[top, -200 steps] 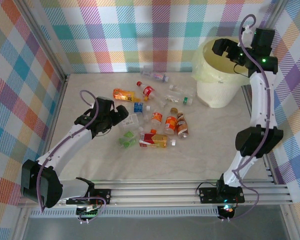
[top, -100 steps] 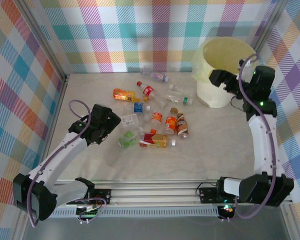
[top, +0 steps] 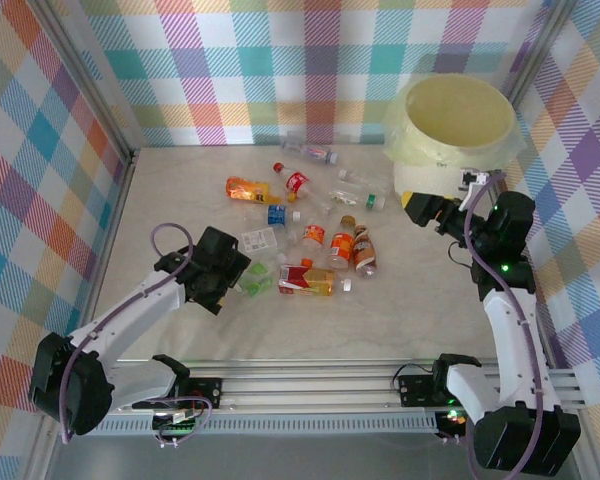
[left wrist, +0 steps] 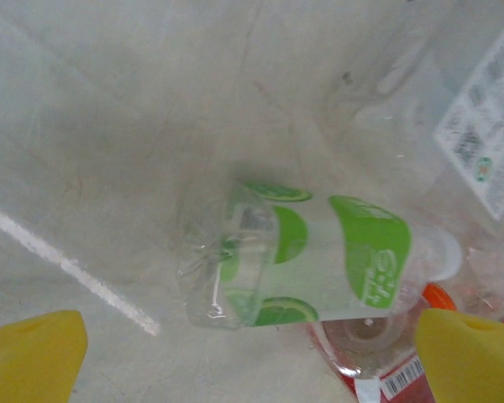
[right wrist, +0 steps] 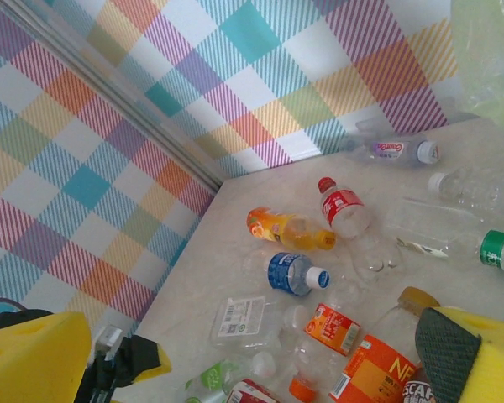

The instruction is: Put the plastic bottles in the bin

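Observation:
Several plastic bottles lie scattered mid-table. Among them are an orange-filled one [top: 245, 188], a red-labelled one [top: 295, 181], a blue-labelled one [top: 277, 214] and a red-and-orange one [top: 307, 280]. My left gripper [top: 234, 277] is open just left of a clear green-labelled bottle [top: 253, 283]. In the left wrist view that green-labelled bottle [left wrist: 311, 260] lies on the table just ahead of the open left gripper [left wrist: 252, 369], untouched. The cream-yellow bin [top: 455, 140] stands at the far right. My right gripper [top: 420, 208] hangs open and empty in front of it. The right wrist view shows that gripper [right wrist: 252, 369] facing the bottles.
Plaid walls close the table at the back and both sides. A flat clear bottle with a white label [top: 260, 240] lies just beyond the green one. A clear green-capped bottle [top: 365, 198] lies near the bin. The bin's bag [right wrist: 487, 50] fills the right wrist view's top corner.
The right arm came down from above the bin to a place still high in front of it. The left gripper moved nearer and lower, onto the green-labelled bottle's spot.

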`<control>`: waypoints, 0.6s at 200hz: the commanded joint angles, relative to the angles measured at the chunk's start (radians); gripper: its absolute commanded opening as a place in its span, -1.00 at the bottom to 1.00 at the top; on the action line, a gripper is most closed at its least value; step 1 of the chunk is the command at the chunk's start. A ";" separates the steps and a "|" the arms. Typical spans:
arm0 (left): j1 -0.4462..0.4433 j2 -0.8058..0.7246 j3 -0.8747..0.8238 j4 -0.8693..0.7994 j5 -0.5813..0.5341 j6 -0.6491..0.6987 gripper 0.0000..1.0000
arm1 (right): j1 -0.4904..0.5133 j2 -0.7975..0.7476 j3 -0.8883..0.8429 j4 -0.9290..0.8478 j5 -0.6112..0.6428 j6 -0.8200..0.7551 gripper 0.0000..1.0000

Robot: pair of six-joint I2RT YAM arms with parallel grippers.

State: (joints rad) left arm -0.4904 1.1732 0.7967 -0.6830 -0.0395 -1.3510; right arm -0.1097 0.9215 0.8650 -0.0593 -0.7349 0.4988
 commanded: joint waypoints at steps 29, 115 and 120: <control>-0.018 0.030 0.022 -0.026 -0.007 -0.071 1.00 | 0.012 0.007 0.005 0.057 -0.029 -0.002 0.99; -0.094 0.258 0.339 -0.262 -0.100 1.034 1.00 | 0.019 0.032 -0.003 0.034 0.012 -0.014 0.99; -0.097 0.266 0.341 -0.267 -0.107 1.050 1.00 | 0.018 0.033 -0.003 0.033 0.016 -0.014 0.99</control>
State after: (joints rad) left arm -0.5751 1.3769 1.1183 -0.7879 -0.0937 -0.5987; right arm -0.0967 0.9466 0.8646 -0.0425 -0.7341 0.4973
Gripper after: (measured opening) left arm 0.997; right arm 0.996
